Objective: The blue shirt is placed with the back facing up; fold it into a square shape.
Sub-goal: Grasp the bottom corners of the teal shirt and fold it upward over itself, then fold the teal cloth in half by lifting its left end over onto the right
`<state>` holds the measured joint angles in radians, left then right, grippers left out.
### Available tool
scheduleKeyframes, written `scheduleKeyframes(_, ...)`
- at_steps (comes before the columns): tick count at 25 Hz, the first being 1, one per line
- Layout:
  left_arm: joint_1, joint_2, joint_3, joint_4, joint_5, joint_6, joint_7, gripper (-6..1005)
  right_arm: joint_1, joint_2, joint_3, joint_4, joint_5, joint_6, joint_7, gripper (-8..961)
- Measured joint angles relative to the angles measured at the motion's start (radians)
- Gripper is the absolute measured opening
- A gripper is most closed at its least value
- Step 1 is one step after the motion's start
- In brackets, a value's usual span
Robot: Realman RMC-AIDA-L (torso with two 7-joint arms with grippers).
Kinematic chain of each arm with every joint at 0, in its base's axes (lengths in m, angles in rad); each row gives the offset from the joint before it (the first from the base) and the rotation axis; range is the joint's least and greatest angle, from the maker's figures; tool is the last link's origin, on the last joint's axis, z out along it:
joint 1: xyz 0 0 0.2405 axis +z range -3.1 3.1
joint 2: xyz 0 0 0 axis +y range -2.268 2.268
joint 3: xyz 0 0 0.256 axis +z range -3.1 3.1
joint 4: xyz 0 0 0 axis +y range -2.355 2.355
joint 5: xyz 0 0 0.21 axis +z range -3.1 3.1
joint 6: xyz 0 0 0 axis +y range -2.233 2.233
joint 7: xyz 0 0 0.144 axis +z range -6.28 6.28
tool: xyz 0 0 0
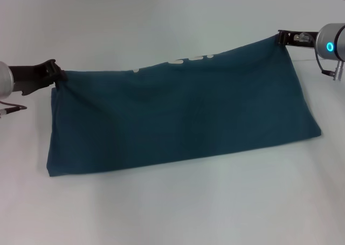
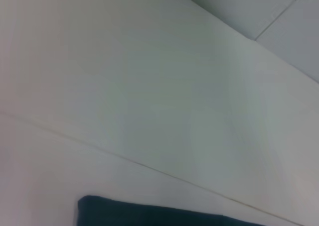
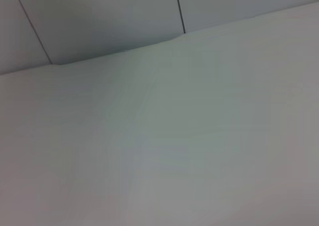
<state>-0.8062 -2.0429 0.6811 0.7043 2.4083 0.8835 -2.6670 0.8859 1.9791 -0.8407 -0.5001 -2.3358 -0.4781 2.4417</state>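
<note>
blue shirt [image 1: 183, 121] stretched between left end effector [image 1: 58, 75], right end effector [image 1: 281, 38], both pinching corners

The blue shirt [image 1: 183, 115] lies folded, far edge lifted.

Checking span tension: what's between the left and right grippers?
Head view: only the blue shirt. Its top edge, with white lettering showing, runs from the left gripper to the right gripper, each pinching a corner. Nothing else there.
</note>
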Motion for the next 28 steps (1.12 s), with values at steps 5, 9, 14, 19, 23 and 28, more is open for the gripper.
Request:
scheduleKeyframes(5, -0.001, -0.001, 0.001, -0.009, 0.000, -0.005, -0.001, 51, 0.000, 0.000, 0.000, 0.008, 0.000, 0.009, -0.005, 46)
scheduleKeyframes(9, -0.003, -0.001, 0.001, -0.010, 0.000, -0.009, 0.002, 51, 0.002, 0.000, 0.000, 0.010, -0.001, 0.012, -0.006, 46)
scheduleKeyframes(14, -0.008, 0.000, 0.003, -0.011, -0.003, -0.020, 0.030, 52, 0.005, -0.005, -0.003, 0.011, -0.001, 0.002, -0.010, 46)
scheduleKeyframes(19, -0.005, -0.002, -0.008, -0.019, -0.009, -0.051, 0.026, 88, 0.006, -0.021, -0.009, 0.014, -0.015, 0.002, -0.005, 46)
scheduleKeyframes(23, 0.008, -0.004, -0.021, -0.021, -0.022, -0.063, 0.026, 159, -0.003, -0.041, 0.006, 0.015, -0.013, -0.001, -0.001, 186)
scheduleKeyframes(28, 0.030, -0.005, -0.037, -0.013, -0.030, -0.046, 0.025, 247, -0.033, -0.064, 0.055, -0.015, -0.008, -0.117, 0.000, 387)
